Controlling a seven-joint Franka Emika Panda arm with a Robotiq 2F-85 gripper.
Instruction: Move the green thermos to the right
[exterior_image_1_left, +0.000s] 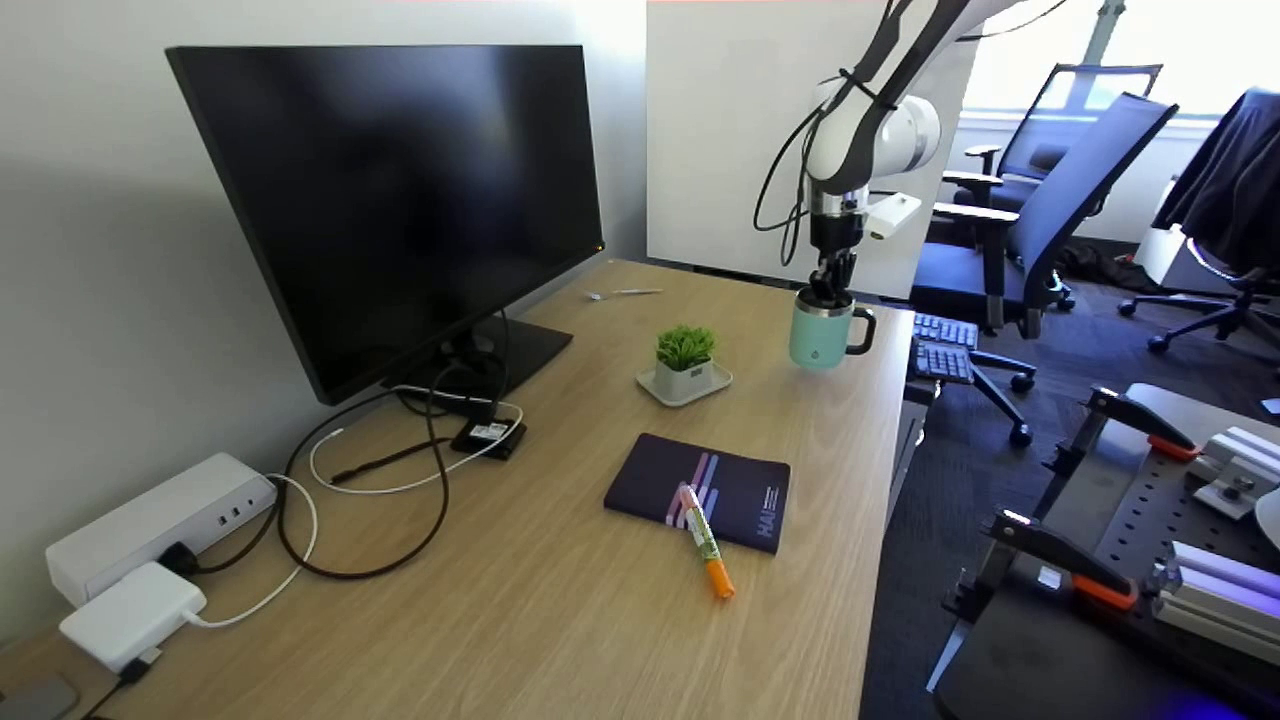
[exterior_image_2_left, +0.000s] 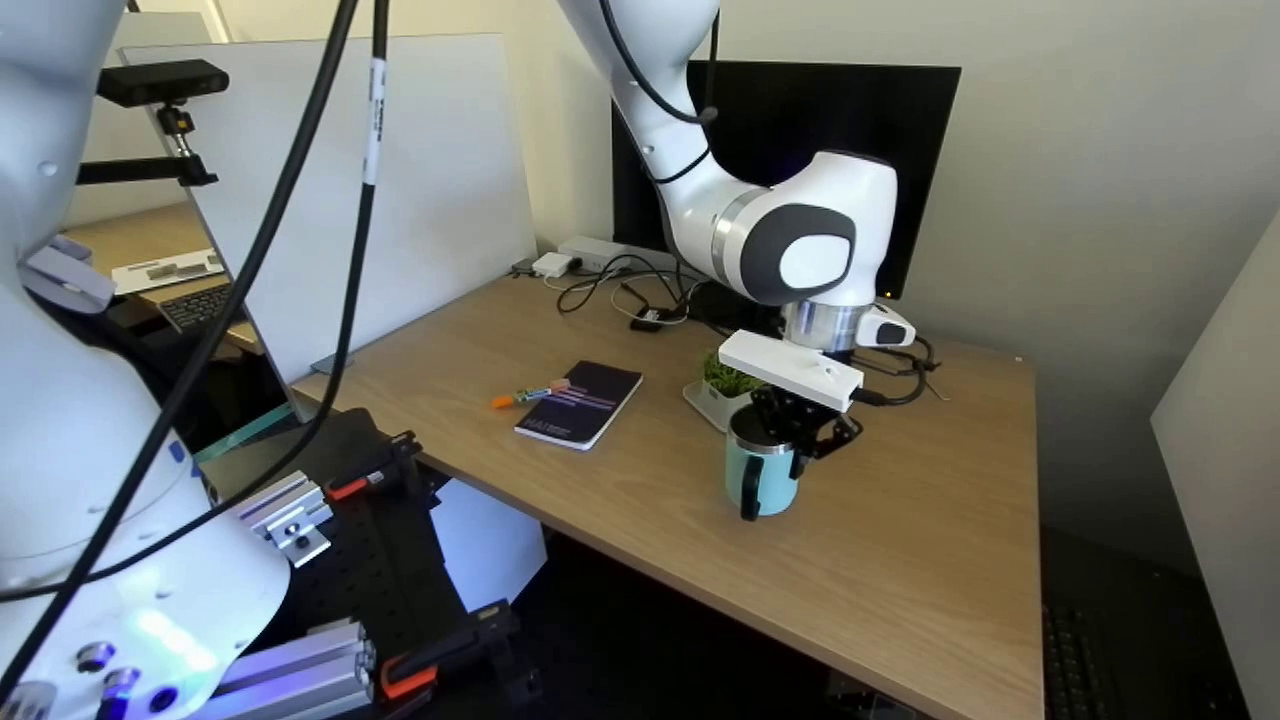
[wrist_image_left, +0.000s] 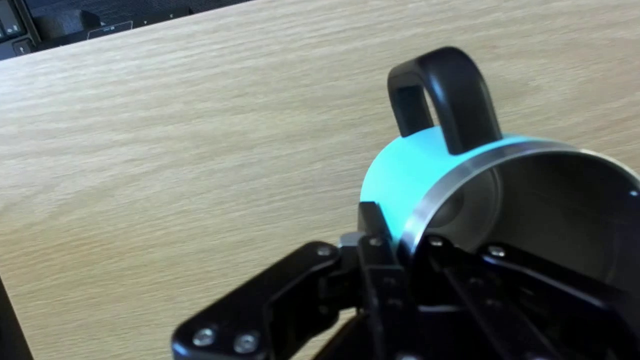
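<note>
I count one green thermos (exterior_image_1_left: 815, 340), one potted plant (exterior_image_1_left: 686, 348) on one white tray (exterior_image_1_left: 720, 378), one notebook (exterior_image_1_left: 650, 480), one marker (exterior_image_1_left: 708, 546) lying partly across it and one monitor (exterior_image_1_left: 400, 200) standing on the desk (exterior_image_1_left: 560, 620). The thermos is between the plant and the desk's edge opposite the monitor, its one black handle (wrist_image_left: 462, 95) turned toward that edge; whether its base touches the wood I can't tell. The tool (wrist_image_left: 404, 240) is closed on its side, and the wrist view alone shows how: one finger (wrist_image_left: 372, 225) outside the steel rim (wrist_image_left: 525, 148), one inside. That view also looks down to the cup's bottom. Two clamps (exterior_image_1_left: 1145, 420) with orange parts appear in both exterior views. Three office chairs (exterior_image_1_left: 1080, 195), and one small utensil (exterior_image_1_left: 638, 292) in full, show only in an exterior view. The robot's white base (exterior_image_2_left: 190, 600) and one black camera (exterior_image_2_left: 165, 82) show only in an exterior view.
</note>
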